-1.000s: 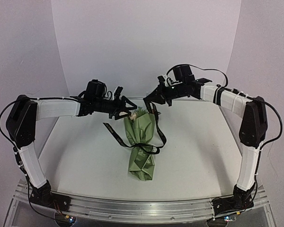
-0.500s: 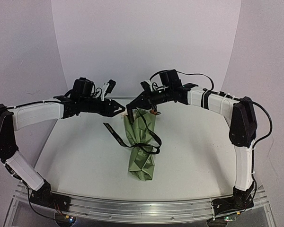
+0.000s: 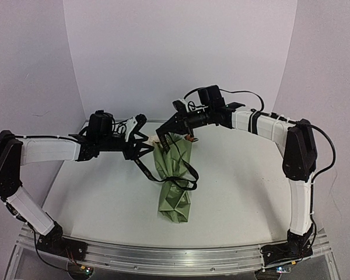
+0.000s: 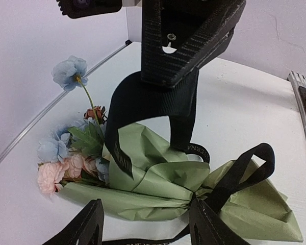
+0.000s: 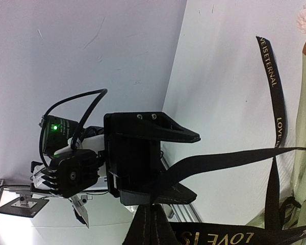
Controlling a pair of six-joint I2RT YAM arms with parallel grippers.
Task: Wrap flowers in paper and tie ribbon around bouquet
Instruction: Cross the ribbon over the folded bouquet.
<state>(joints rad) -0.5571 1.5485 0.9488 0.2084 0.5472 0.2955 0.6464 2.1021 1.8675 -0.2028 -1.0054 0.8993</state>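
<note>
My right end effector (image 3: 161,132) is closed on the ribbon (image 4: 182,109), lifting one end in a slack arc above the bouquet (image 3: 175,192). The bouquet lies on its side in the middle of the table (image 3: 251,175), blooms toward the far wall. My left end effector (image 4: 147,204) hangs just beside the right one, fingers apart and gripping nothing, to the left of the bouquet's blooms.

The ribbon is thin, limp and light. It circles the neck loosely, and its free tail trails across the table on my left. I judge it slick enough to slide out of a shallow pinch, so I would take the tail flat across its width, a little back from the tip. The paper (image 4: 158,178) looks crisp and quick to crease, and the flowers (image 4: 61,163) look flimsy. The whole bundle seems so light that a hard pull would likely drag it rather than tighten the wrap.
</note>
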